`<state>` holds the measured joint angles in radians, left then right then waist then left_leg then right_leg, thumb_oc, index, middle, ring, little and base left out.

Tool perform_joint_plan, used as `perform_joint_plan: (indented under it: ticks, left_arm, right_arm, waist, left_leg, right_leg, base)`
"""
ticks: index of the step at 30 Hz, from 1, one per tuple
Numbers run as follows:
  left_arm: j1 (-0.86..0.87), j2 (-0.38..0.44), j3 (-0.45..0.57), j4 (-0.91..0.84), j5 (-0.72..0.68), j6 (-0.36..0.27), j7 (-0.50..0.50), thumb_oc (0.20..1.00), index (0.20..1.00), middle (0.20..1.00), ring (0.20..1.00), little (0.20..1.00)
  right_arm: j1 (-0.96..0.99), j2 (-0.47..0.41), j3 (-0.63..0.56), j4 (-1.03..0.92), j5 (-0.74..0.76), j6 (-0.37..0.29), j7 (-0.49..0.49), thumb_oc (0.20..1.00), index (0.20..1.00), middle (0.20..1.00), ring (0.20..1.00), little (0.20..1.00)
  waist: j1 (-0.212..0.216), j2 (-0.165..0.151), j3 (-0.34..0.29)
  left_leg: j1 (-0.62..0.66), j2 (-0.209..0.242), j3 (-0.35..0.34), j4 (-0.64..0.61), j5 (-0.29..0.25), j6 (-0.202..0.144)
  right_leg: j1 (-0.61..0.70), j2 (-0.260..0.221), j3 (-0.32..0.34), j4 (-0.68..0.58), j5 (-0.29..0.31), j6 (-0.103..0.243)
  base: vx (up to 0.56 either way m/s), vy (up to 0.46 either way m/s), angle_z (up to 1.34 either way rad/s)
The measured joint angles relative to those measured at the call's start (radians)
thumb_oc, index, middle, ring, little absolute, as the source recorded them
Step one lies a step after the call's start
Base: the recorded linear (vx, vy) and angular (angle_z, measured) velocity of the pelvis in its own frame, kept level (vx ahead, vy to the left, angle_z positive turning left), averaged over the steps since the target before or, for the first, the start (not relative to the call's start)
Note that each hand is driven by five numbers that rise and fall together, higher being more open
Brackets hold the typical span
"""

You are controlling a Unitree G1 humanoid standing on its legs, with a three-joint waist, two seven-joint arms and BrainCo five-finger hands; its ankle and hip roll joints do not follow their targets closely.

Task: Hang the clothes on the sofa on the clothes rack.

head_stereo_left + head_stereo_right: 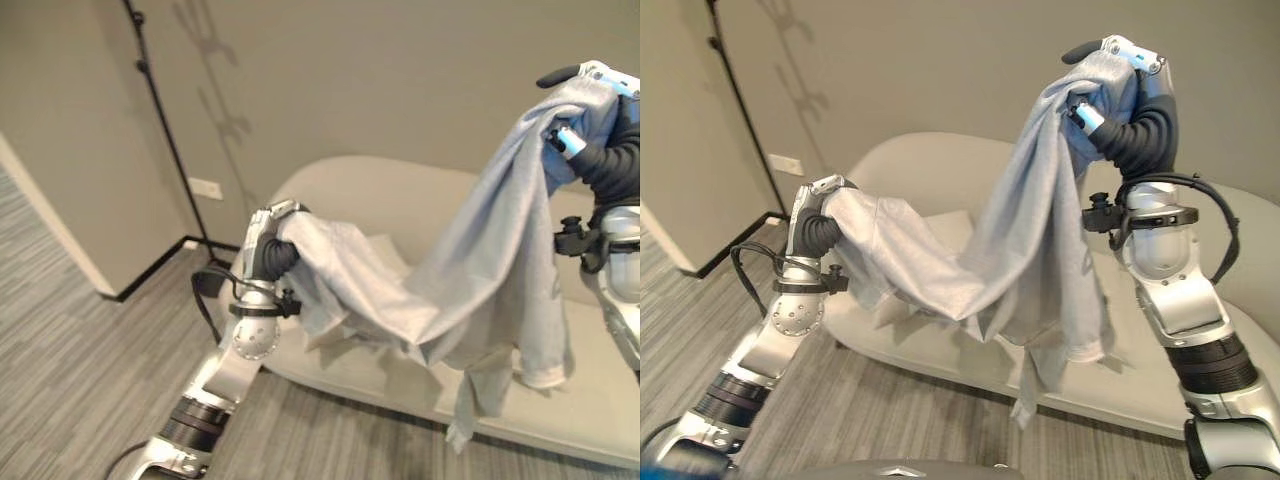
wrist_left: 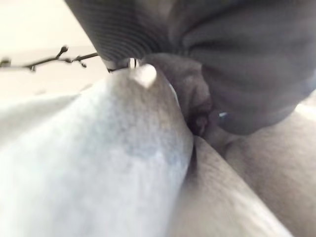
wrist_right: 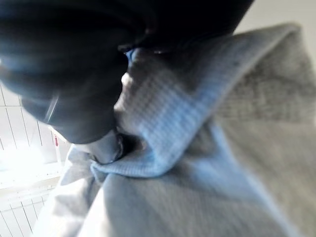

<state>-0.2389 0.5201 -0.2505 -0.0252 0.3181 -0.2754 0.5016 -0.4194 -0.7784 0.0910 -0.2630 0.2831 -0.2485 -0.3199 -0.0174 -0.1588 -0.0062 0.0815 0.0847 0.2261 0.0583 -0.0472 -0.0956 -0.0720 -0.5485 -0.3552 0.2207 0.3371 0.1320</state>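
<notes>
**A:** Clothes? One grey garment (image 1: 1040, 230), strung mid-frame above the sofa (image 1: 930, 170). Right hand (image 1: 1110, 85), upper right, fingers curled into its collar; left hand (image 1: 815, 215), centre left, bunches the other end.

**B:** Risks?

**A:** Trailing hem may snag the cushion, and a loosening hold would drop it. Black rack pole (image 1: 165, 130) stands upper left.

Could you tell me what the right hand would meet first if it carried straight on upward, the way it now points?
Probably nothing: above the right hand, shut on the grey garment, the way looks free up to the picture's edge, with the wall seemingly further back.
</notes>
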Motion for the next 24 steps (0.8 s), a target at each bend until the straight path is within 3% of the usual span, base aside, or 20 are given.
perform_joint_plan:
  ticks: [1,2,4,5,6,7,9,10,11,13,14,18,19,20,21,24]
  left_arm:
    - [0.001,-0.002,0.002,-0.001,0.0,0.001,0.0,0.2,0.2,0.2,0.2,0.2]
    - [0.005,0.001,0.015,-0.003,0.0,0.001,0.004,0.2,0.2,0.2,0.2,0.2]
    - [0.012,-0.013,0.037,-0.006,0.003,0.001,0.005,0.2,0.2,0.2,0.2,0.2]
    - [0.02,-0.019,0.052,-0.005,0.003,0.004,0.007,0.2,0.2,0.2,0.2,0.2]
    - [0.028,-0.024,0.057,-0.006,0.003,0.01,0.007,0.2,0.2,0.2,0.2,0.2]
    - [0.039,-0.025,0.078,-0.024,0.003,0.012,0.009,0.2,0.2,0.2,0.2,0.2]
    - [0.041,-0.019,0.096,-0.029,0.002,0.017,0.014,0.2,0.2,0.2,0.2,0.2]
    - [0.044,-0.027,0.11,-0.03,0.001,0.024,0.022,0.2,0.2,0.2,0.2,0.2]
    - [0.042,-0.037,0.113,-0.031,0.0,0.029,0.026,0.2,0.2,0.2,0.2,0.2]
    - [0.039,-0.058,0.111,-0.038,0.001,0.038,0.026,0.2,0.2,0.2,0.2,0.2]
    - [0.04,-0.078,0.109,-0.032,0.0,0.04,0.027,0.2,0.2,0.2,0.2,0.2]
    - [0.038,-0.087,0.112,-0.032,-0.008,0.044,0.025,0.2,0.2,0.2,0.2,0.2]
    - [0.034,-0.077,0.108,-0.026,-0.023,0.042,0.022,0.2,0.2,0.2,0.2,0.2]
    - [0.035,-0.078,0.105,-0.024,-0.032,0.043,0.022,0.2,0.2,0.2,0.2,0.2]
    - [0.035,-0.081,0.102,-0.023,-0.037,0.043,0.021,0.2,0.2,0.2,0.2,0.2]
    - [0.036,-0.086,0.097,-0.027,-0.039,0.037,0.013,0.2,0.2,0.2,0.2,0.2]
  right_arm:
    - [0.001,0.005,0.004,0.002,-0.001,0.0,-0.001,0.2,0.2,0.2,0.2,0.2]
    - [-0.009,0.018,0.02,0.003,-0.005,0.004,-0.001,0.2,0.2,0.2,0.2,0.2]
    - [0.006,0.02,0.026,-0.011,-0.011,0.004,-0.001,0.2,0.2,0.2,0.2,0.2]
    - [0.016,0.027,0.023,-0.016,-0.011,0.004,-0.001,0.2,0.2,0.2,0.2,0.2]
    - [0.025,0.022,0.023,-0.016,-0.011,0.006,0.0,0.2,0.2,0.2,0.2,0.2]
    - [0.018,-0.02,0.02,-0.022,-0.011,0.004,0.001,0.2,0.2,0.2,0.2,0.2]
    - [-0.005,-0.043,0.014,-0.018,-0.01,-0.002,0.001,0.2,0.2,0.2,0.2,0.2]
    - [-0.031,-0.05,0.009,-0.011,-0.009,-0.008,0.001,0.2,0.2,0.2,0.2,0.2]
    - [-0.044,-0.059,0.009,-0.01,-0.009,-0.01,0.0,0.2,0.2,0.2,0.2,0.2]
    - [-0.071,-0.118,0.0,-0.011,-0.009,-0.02,0.0,0.2,0.2,0.2,0.2,0.2]
    - [-0.084,-0.118,-0.005,-0.007,-0.007,-0.024,-0.004,0.2,0.2,0.2,0.2,0.2]
    - [-0.148,-0.117,0.031,0.013,-0.006,-0.03,0.0,0.2,0.2,0.2,0.2,0.2]
    - [-0.178,-0.116,0.037,0.036,-0.006,-0.039,0.0,0.2,0.2,0.2,0.2,0.2]
    - [-0.19,-0.115,0.037,0.044,-0.005,-0.04,0.0,0.2,0.2,0.2,0.2,0.2]
    - [-0.207,-0.106,0.038,0.043,0.002,-0.041,-0.003,0.2,0.2,0.2,0.2,0.2]
    - [-0.206,-0.092,0.052,0.041,0.002,-0.045,-0.012,0.2,0.2,0.2,0.2,0.2]
  waist:
    - [0.002,0.009,0.006]
    - [0.017,-0.007,0.009]
    - [0.008,-0.002,0.022]
    - [0.006,0.01,0.032]
    - [-0.008,0.016,0.036]
    - [-0.011,0.021,0.041]
    - [-0.018,0.014,0.045]
    - [-0.035,0.005,0.049]
    - [-0.037,0.004,0.049]
    - [-0.039,-0.006,0.045]
    - [-0.044,-0.002,0.044]
    - [-0.022,-0.009,0.036]
    - [-0.006,-0.027,0.035]
    - [0.004,-0.029,0.033]
    - [0.019,-0.023,0.034]
    - [0.02,-0.018,0.031]
  left_leg:
    - [0.017,-0.016,0.007,-0.011,-0.011,0.019]
    - [0.026,-0.053,0.032,0.006,-0.027,0.053]
    - [0.05,-0.075,0.04,-0.003,-0.039,0.091]
    - [0.056,-0.057,0.035,-0.015,-0.039,0.096]
    - [0.083,-0.051,0.04,-0.045,-0.029,0.114]
    - [0.101,-0.043,0.066,-0.096,-0.003,0.125]
    - [0.095,-0.042,0.083,-0.11,0.005,0.12]
    - [0.099,-0.061,0.095,-0.118,0.005,0.122]
    - [0.095,-0.062,0.103,-0.124,0.005,0.121]
    - [0.079,-0.08,0.104,-0.112,-0.004,0.107]
    - [0.076,-0.064,0.117,-0.091,-0.004,0.088]
    - [0.041,0.007,0.147,0.054,-0.062,0.024]
    - [-0.029,0.039,0.146,0.216,-0.065,0.014]
    - [-0.063,0.063,0.155,0.305,-0.063,0.012]
    - [-0.104,0.108,0.152,0.411,-0.061,0.009]
    - [-0.13,0.142,0.151,0.409,-0.066,0.001]
  right_leg:
    - [-0.009,-0.014,0.008,0.033,0.009,0.011]
    - [-0.014,-0.037,0.006,0.031,0.081,-0.009]
    - [-0.03,-0.03,-0.005,0.086,0.072,0.002]
    - [-0.052,-0.021,0.007,0.16,-0.003,0.061]
    - [-0.069,0.025,0.017,0.219,-0.118,0.078]
    - [-0.105,0.13,0.023,0.269,-0.279,0.067]
    - [-0.116,0.208,0.002,0.25,-0.334,0.071]
    - [-0.123,0.275,-0.044,0.233,-0.362,0.071]
    - [-0.12,0.292,-0.061,0.233,-0.386,0.04]
    - [-0.089,0.328,-0.076,0.141,-0.449,-0.071]
    - [-0.072,0.363,-0.073,0.099,-0.438,-0.103]
    - [-0.045,0.428,-0.053,0.041,-0.45,-0.149]
    - [-0.033,0.445,-0.044,0.01,-0.451,-0.17]
    - [-0.014,0.452,-0.043,-0.025,-0.435,-0.176]
    - [0.034,0.468,-0.046,-0.072,-0.404,-0.208]
    - [0.085,0.484,-0.046,-0.119,-0.409,-0.209]
  base:
    - [0.08,0.479,-0.14]
    - [0.05,0.33,-0.24]
    - [0.08,0.138,-0.25]
    - [0.06,0.13,-0.18]
    - [0.05,0.092,-0.31]
    - [0.01,0.089,-0.4]
    - [0.02,0.043,-0.32]
    - [0.05,-0.026,-0.21]
    - [0.08,-0.096,-0.18]
    - [0.12,-0.148,-0.02]
    - [0.15,-0.178,-0.15]
    - [0.08,-0.158,-0.36]
    - [0.05,-0.125,-0.46]
    - [0.05,-0.053,-0.53]
    - [0.05,-0.03,-0.25]
    - [0.07,0.074,-0.02]
